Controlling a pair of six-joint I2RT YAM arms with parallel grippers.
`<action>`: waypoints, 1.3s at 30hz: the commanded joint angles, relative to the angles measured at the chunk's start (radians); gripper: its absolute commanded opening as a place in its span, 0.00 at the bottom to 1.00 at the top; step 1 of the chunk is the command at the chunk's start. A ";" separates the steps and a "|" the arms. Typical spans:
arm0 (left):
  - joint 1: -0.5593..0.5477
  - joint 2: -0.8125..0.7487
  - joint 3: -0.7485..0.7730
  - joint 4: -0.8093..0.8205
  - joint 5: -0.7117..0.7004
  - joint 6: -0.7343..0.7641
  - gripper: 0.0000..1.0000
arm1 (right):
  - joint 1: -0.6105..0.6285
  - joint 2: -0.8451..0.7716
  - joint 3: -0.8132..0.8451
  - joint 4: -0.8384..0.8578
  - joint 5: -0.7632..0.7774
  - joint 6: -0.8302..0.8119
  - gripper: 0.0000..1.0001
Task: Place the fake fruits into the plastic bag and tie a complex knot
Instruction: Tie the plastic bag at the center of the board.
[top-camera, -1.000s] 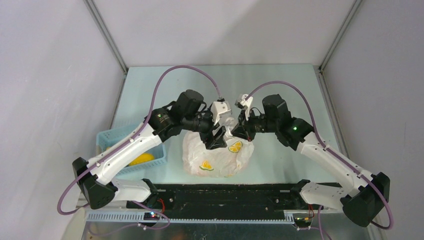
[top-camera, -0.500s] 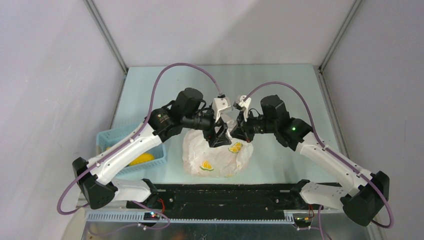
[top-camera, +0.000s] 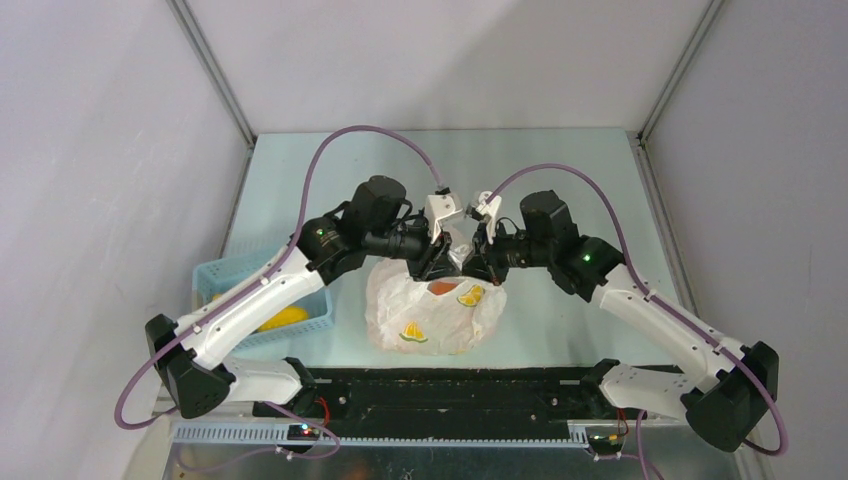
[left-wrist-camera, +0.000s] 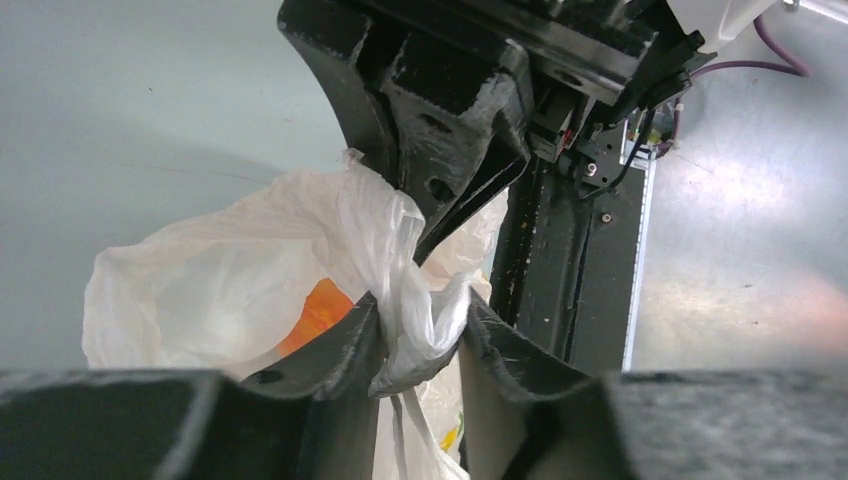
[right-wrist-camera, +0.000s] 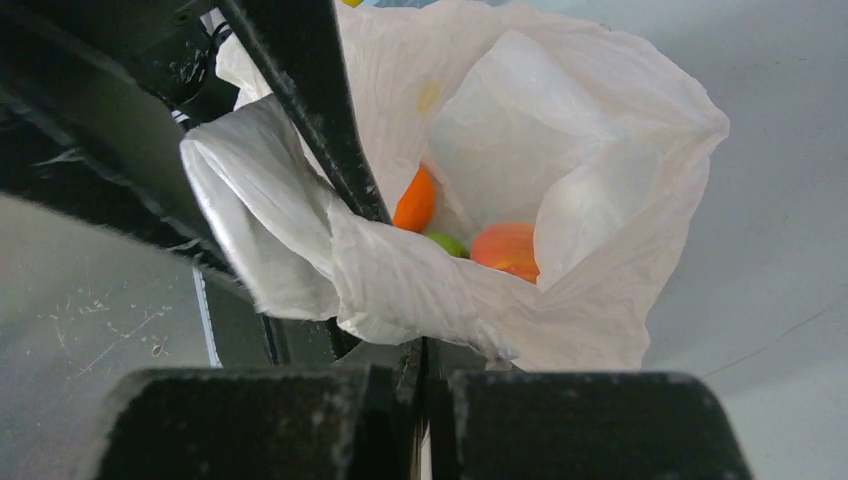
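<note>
Plastic bag (top-camera: 430, 320) — left claw (left-wrist-camera: 420, 325) pinches its bunched neck, right claw (right-wrist-camera: 421, 368) clamped on its rim

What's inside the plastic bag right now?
Through the open mouth of the plastic bag, the right wrist view shows an orange fruit, a green fruit and a peach-red fruit. Anything deeper is hidden by the bag's folds.

place: robot lab cell; evidence: grey panel walls (top-camera: 90, 150); metal corner posts (top-camera: 213, 72); bench-bolted arms (top-camera: 262, 293)
</note>
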 joint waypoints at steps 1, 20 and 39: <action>-0.006 -0.020 -0.009 0.026 -0.015 0.011 0.30 | 0.004 -0.032 0.046 0.001 0.011 0.004 0.00; -0.006 -0.108 -0.104 0.100 -0.025 0.034 0.00 | -0.189 -0.220 -0.028 0.063 -0.190 0.149 0.61; -0.005 -0.185 -0.237 0.237 -0.032 -0.042 0.00 | -0.086 -0.265 -0.049 0.331 0.063 0.456 0.79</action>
